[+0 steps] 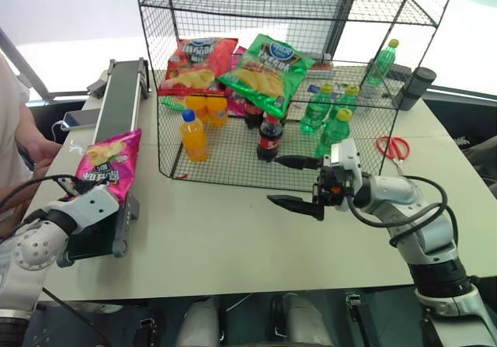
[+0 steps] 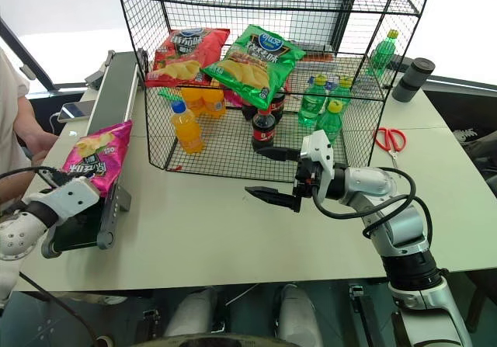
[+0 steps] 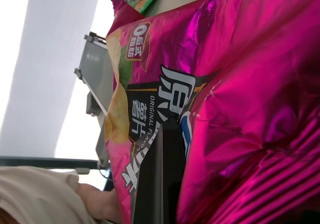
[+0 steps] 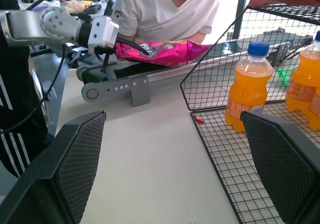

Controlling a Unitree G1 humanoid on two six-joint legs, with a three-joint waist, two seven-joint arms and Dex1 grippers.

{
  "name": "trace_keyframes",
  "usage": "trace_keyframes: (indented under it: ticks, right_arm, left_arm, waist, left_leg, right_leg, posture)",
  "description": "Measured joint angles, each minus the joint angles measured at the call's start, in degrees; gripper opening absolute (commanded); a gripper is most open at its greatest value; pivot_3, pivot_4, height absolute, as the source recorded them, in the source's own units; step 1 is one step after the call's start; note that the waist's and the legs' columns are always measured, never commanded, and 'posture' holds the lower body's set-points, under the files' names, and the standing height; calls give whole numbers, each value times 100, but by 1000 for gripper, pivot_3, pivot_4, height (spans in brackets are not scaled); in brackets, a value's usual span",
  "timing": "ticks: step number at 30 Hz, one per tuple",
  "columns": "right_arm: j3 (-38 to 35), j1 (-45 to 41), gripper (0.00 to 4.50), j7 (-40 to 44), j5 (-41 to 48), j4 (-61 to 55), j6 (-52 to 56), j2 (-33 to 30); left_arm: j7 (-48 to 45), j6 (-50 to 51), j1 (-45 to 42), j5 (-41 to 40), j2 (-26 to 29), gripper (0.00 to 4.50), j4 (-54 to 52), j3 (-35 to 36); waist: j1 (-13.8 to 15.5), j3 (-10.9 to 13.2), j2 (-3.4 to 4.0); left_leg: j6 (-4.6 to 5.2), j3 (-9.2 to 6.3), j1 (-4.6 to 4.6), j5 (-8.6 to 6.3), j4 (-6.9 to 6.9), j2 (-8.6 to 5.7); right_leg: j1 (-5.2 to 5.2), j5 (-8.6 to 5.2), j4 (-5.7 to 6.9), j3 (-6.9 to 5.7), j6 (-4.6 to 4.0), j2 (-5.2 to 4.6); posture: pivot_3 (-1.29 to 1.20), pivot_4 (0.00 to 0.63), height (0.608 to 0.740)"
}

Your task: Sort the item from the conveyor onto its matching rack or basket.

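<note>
The item, a magenta-pink chip bag [image 1: 112, 157], lies at the near end of the conveyor [image 1: 120, 106], a dark-green belt with grey rails. My left gripper [image 4: 122, 44] is shut on the bag's near edge. One black finger [image 3: 160, 174] lies across the bag's printed face [image 3: 240, 83]. To the right stands the rack [image 1: 233, 157], a tall black wire-mesh unit on the table. My right gripper [image 1: 274, 180] hovers open in front of its lower tier, pointing left toward the conveyor, with nothing between its fingers [image 4: 75, 169].
The rack holds a red chip bag [image 1: 198, 64], a green chip bag [image 1: 264, 67], orange bottles [image 1: 192, 137], a cola bottle [image 1: 269, 139] and green bottles [image 1: 318, 110]. Red scissors [image 1: 394, 147] and a black cylinder [image 1: 418, 87] lie at the right. A person [image 1: 12, 122] sits left of the conveyor.
</note>
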Motion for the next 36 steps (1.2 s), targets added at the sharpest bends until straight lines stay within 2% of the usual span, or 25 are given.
trace_keyframes:
  ticks: [4, 8, 14, 15, 16, 20, 25, 29, 32, 36]
  right_arm:
    - [0, -7, 4500, 1, -47, 30, -74, 0]
    - [-11, -14, 4500, 12, -85, 98, -129, -6]
    - [-9, -74, 4500, 58, -101, 210, -208, 2]
    - [-12, -136, 4500, 50, -1, 210, -65, 8]
    - [-66, -219, 4500, -19, 330, 193, 382, 11]
    - [-365, -405, 4500, -257, 1547, 107, 1837, -28]
    - [-636, -224, 4500, -454, 2611, -194, 2969, -237]
    - [-943, 91, 4500, -583, 3520, -275, 3640, -339]
    - [-1027, 310, 4500, -591, 3588, -431, 3711, -445]
    - [-1020, 256, 4500, -617, 3507, -417, 3644, -425]
  left_arm:
    - [-1127, 927, 57, -1886, 18, 45, -551, 733]
    - [-2399, 2256, 499, -3708, 522, 45, -1221, 1735]
    - [-3281, 4186, 716, -5504, 1156, 45, -1424, 3007]
    - [-3351, 4735, 725, -6059, 1193, 45, -1485, 3134]
    - [-3381, 5257, 732, -6717, 1202, 45, -1741, 3139]
    - [-3164, 6069, 377, -8187, 1190, 45, -2548, 2714]
    - [-2334, 6243, -635, -9289, 869, 45, -2780, 1760]
    - [-2041, 6264, -1199, -9514, 562, 45, -2789, 978]
    - [-2076, 6382, -1524, -9613, 443, 45, -2619, 488]
    - [-2211, 6545, -1880, -9799, 405, 45, -2350, 247]
  waist:
    - [-12, 0, -1]
    - [-39, 3, 3]
    - [-27, 7, 10]
    - [-23, 7, 5]
    - [-23, 8, 5]
    - [3, 8, 3]
    - [8, 7, 4]
    - [10, 6, 1]
    - [-5, 5, 0]
    - [3, 6, 1]
  left_leg:
    - [-1, -1, 0, 1, 1, 1]
    - [-1, -2, 1, 1, 1, 2]
    - [-3, -4, 4, 2, 2, -1]
    - [-3, -5, 2, 2, 2, 0]
    - [-5, -7, 2, 3, 2, 1]
    - [-6, -10, 2, 3, 3, -2]
    - [-6, -11, 4, 3, 3, -3]
    - [-5, -10, 4, 3, 3, -7]
    - [-5, -8, 5, 3, 4, -6]
    - [-5, -9, 6, 3, 4, -5]
  right_leg:
    - [1, 0, 0, 0, 0, 1]
    - [1, -1, -1, -2, 0, 9]
    - [3, -3, -2, 0, 0, 24]
    - [6, -2, -2, 2, 0, 25]
    - [6, -2, -2, 3, 0, 24]
    - [8, -2, -2, 4, -3, 18]
    - [15, -1, -2, 7, -4, 22]
    - [17, -1, -4, 7, -3, 25]
    - [15, -1, -5, 12, -3, 31]
    - [13, -1, -2, 14, -4, 36]
  posture:
    - [0, 150, 740]
    - [0, 150, 740]
    - [0, 150, 740]
    - [0, 150, 740]
    - [0, 150, 740]
    - [0, 150, 740]
    - [0, 150, 740]
    - [0, 150, 740]
    - [0, 150, 740]
    - [0, 150, 740]
